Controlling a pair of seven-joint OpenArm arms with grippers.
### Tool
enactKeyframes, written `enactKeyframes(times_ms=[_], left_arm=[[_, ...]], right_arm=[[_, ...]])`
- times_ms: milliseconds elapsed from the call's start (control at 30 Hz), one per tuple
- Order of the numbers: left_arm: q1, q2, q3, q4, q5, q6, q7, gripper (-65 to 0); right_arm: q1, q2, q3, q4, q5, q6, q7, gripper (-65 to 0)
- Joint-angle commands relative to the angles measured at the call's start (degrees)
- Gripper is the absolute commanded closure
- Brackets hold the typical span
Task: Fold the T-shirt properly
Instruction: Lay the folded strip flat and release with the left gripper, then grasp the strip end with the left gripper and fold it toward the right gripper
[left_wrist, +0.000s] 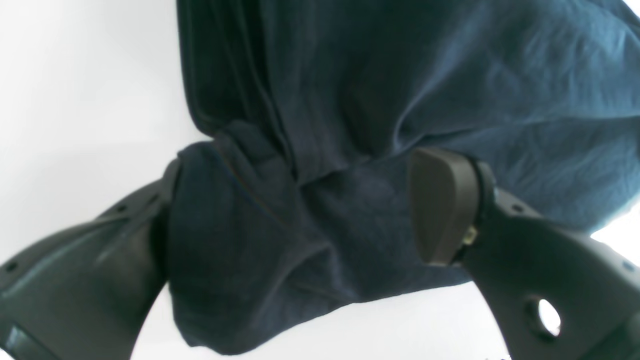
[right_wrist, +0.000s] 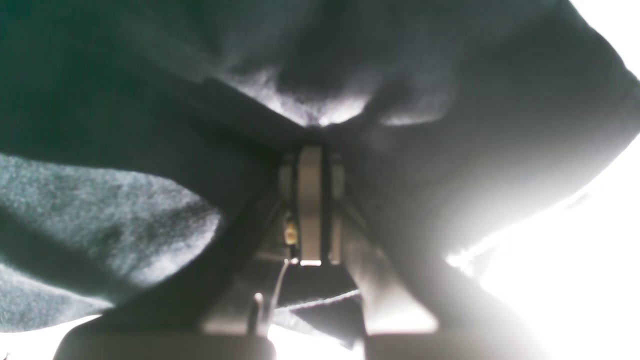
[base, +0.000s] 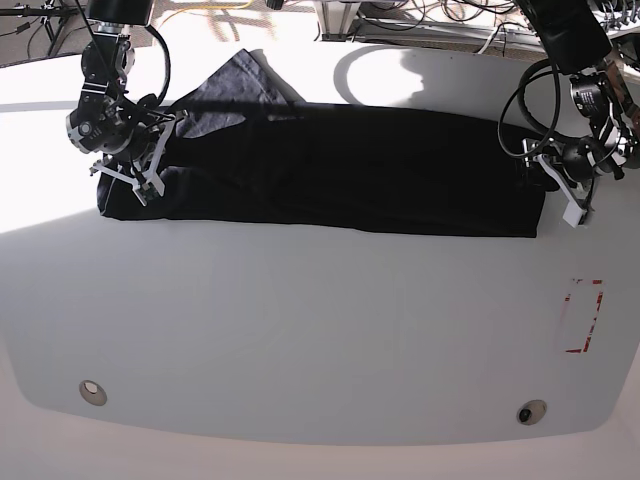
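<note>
Broadly, the T-shirt lies as a long dark band across the far half of the white table, its long axis running side to side in the base view, with one grey flap of cloth sticking out toward the far edge near the band's left end. At the band's right end the left gripper has its jaws spread wide on either side of a bunched fold of cloth, one pad resting against it. At the opposite end the right gripper is clamped tight on a pinch of the fabric, which drapes over and around it.
</note>
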Motion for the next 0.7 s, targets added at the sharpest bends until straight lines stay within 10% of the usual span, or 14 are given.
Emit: enactKeyframes(times_ms=[0, 367, 667], left_arm=[[-0.4, -0.5, 0.1, 0.5, -0.2, -0.1, 0.0, -50.8], [-0.7, -0.4, 1.6, -2.2, -0.2, -0.1, -2.8, -4.9], [3.3, -0.4, 5.6, 7.4, -0.3, 2.6, -7.5, -0.4]], right_arm=[[0.5, 0.7, 0.2, 0.7, 0.1, -0.1, 0.5, -1.6], [0.6, 0.7, 0.2, 0.6, 0.1, -0.1, 0.5, -1.6], [0.6, 0.7, 0.2, 0.6, 0.1, -0.1, 0.5, -1.6]])
